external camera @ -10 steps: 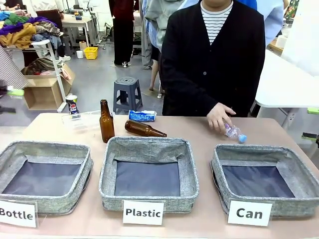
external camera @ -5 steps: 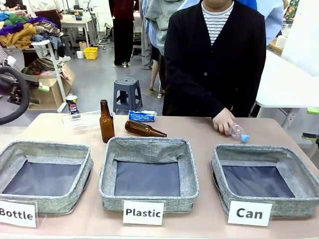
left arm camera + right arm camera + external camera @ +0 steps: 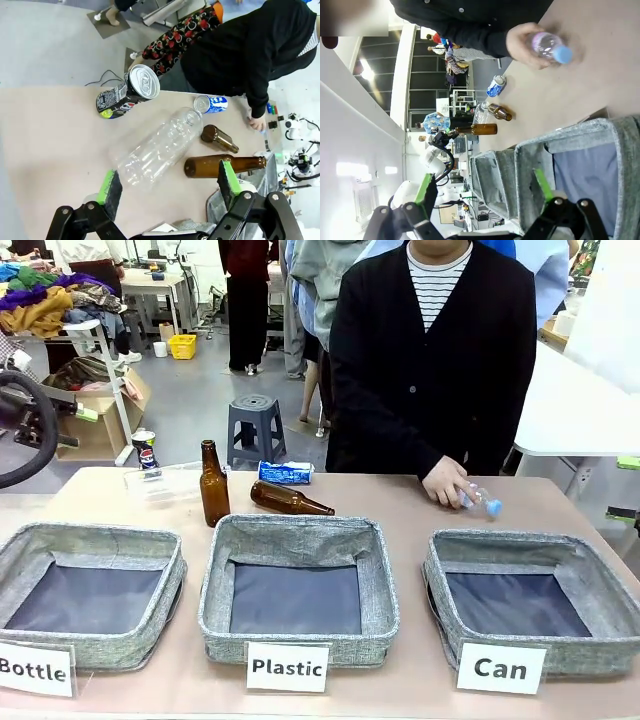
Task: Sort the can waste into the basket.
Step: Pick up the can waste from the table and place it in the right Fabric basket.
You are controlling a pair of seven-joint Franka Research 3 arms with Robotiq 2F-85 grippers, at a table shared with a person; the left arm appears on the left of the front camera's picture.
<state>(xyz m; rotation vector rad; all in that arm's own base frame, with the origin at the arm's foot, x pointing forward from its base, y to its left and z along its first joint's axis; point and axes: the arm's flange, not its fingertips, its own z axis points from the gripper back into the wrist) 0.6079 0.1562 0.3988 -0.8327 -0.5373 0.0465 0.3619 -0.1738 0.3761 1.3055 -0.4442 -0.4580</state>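
**Objects.** Dark can (image 3: pixel 146 452) stands at the far left edge of the counter (image 3: pixel 400 510), apparently upright. Blue can (image 3: pixel 285 472) lies on its side at the far edge, nearer the middle. Basket (image 3: pixel 500 545) marked "Can" sits near right, empty.

**Handling, judged.** Both cans look undented; if empty, they should be light, thin-walled and easily crushed. The sides are smooth and round and may slip, and the lying can may roll. Grip across the body at mid-length with modest force, not on the rims.

**Left hand** (image 3: pixel 169 182). Fingers spread wide and holding nothing. It is poised over the far left of the counter above a clear bottle (image 3: pixel 157 147), with the dark can (image 3: pixel 127 92) beyond it.

**Right hand** (image 3: pixel 484 186). Fingers spread and empty, poised over the basket (image 3: pixel 580 145) and facing a person's hand (image 3: pixel 530 42).
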